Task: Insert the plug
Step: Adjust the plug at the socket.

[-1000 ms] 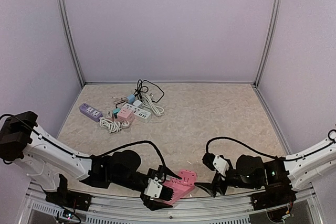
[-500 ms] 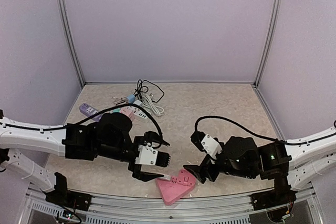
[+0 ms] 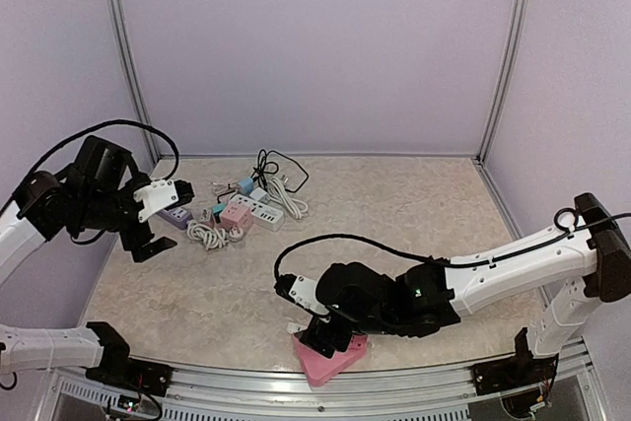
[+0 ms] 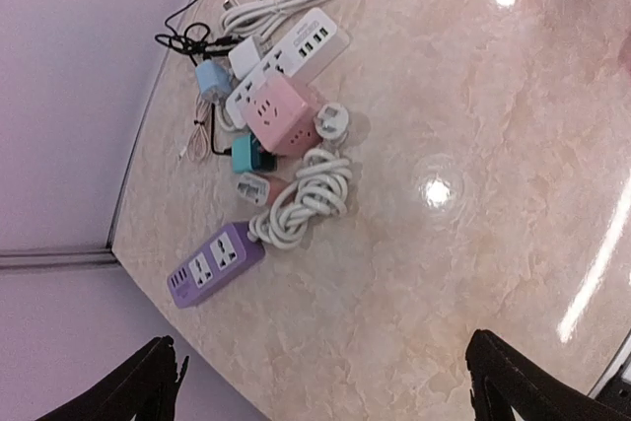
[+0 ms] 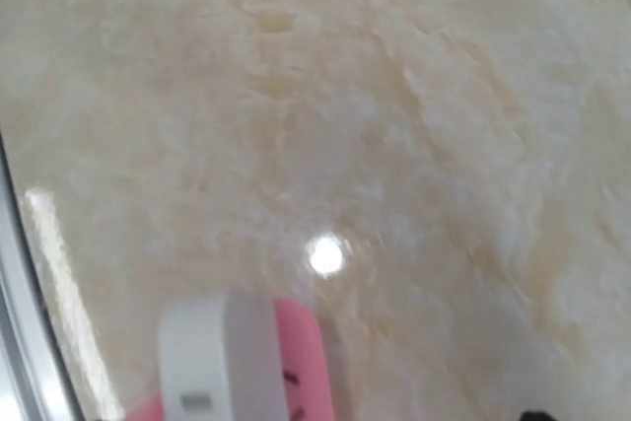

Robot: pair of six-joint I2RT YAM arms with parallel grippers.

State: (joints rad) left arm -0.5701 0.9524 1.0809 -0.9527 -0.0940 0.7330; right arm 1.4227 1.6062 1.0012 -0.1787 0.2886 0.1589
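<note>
Pale lilac walls (image 3: pixel 315 46) close in a desk (image 3: pixel 424 214) of glossy beige marble pattern, with bright lamp glints in the wrist views.

Half a second ago both hands were low at the near edge, on either side of the pink socket block (image 3: pixel 343 362). Now the left hand (image 3: pixel 148 242) has risen and swung out to the far left, and its two black fingers stand as wide apart as they go, with nothing between them. The right arm has reached further across, so that the right hand (image 3: pixel 323 334) sits directly over the pink socket block rather than beside it. Its fingers are spread wide too; whether they touch the block cannot be told. The block itself lies where it did, by the desk's near rail.

The block is smooth matt plastic, roughly triangular with rounded corners, and the right wrist view shows a white rounded part on its pink body.

Beyond the left hand lies the loose pile:
- a flat purple power strip (image 4: pixel 215 265), nearest that hand
- a thick white cable (image 4: pixel 308 194), coiled in loops
- a white plug (image 4: pixel 330 123) at the end of that coil, lying free and touching the pink cube socket (image 4: pixel 284 111)
- a long white power strip (image 4: pixel 296 51)
- a small light-blue adapter (image 4: pixel 211 78)
- a thin black cord (image 4: pixel 197 32), farthest off
</note>
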